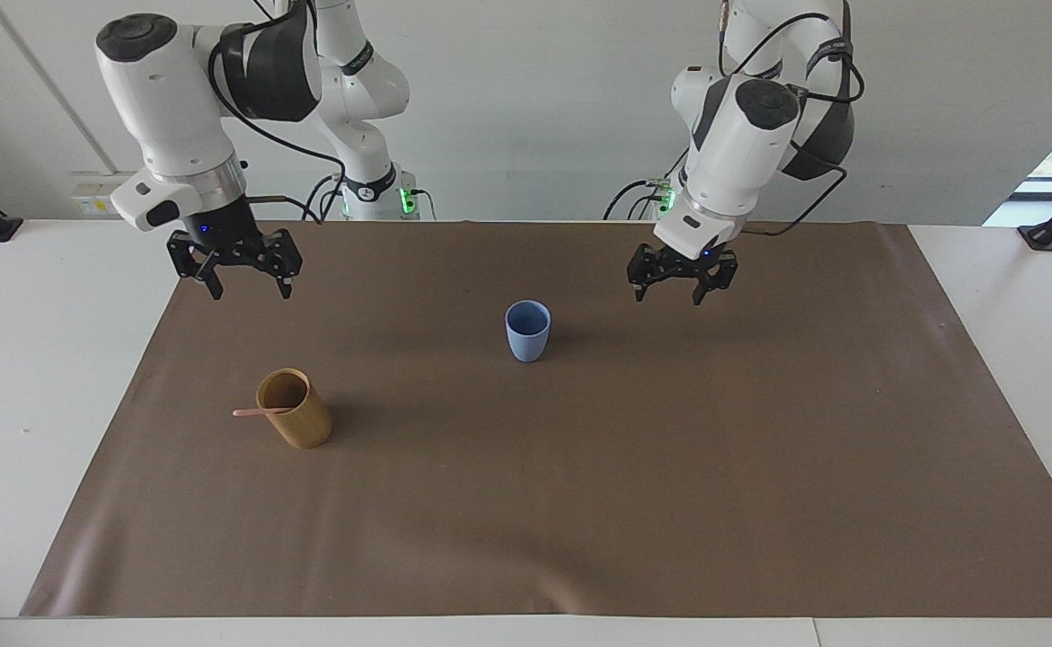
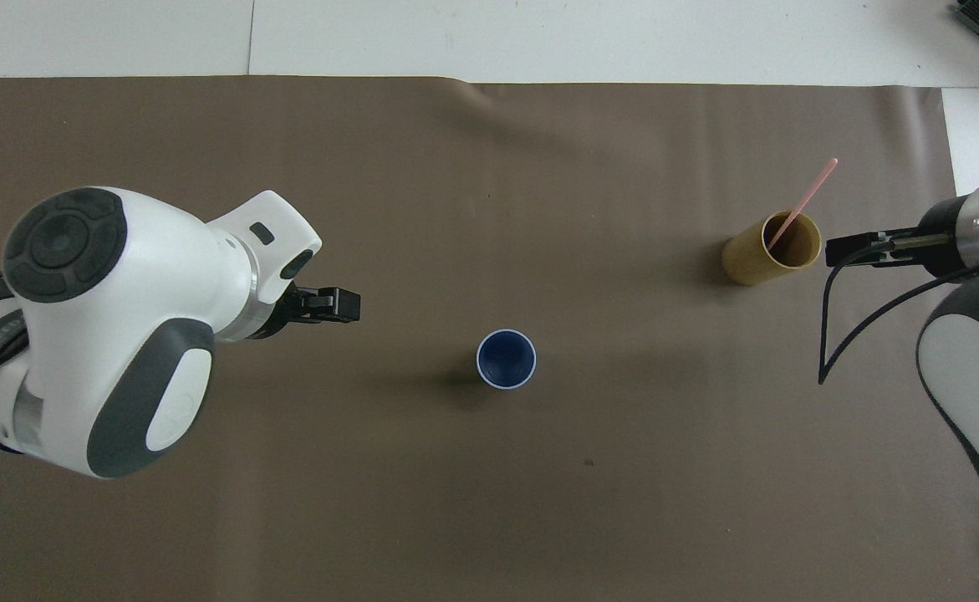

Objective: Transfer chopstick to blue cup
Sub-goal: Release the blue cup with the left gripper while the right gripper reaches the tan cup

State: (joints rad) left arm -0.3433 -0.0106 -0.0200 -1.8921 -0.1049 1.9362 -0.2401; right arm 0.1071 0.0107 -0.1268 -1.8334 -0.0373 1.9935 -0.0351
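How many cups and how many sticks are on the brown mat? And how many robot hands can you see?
Cups: 2, the blue cup and the tan cup
Sticks: 1, the pink chopstick, leaning in the tan cup
Robot hands: 2, the left gripper and the right gripper, both open and empty
Total: 5

Chopstick (image 1: 261,412) in tan cup (image 1: 296,422)

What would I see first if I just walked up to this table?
Probably the two big white robot arms: the left gripper and the right gripper hang open over the brown mat, holding nothing. Between them, mid-mat, stands the blue cup. Toward the right arm's end, farther from the robots, is a tan cup with the pink chopstick poking out.
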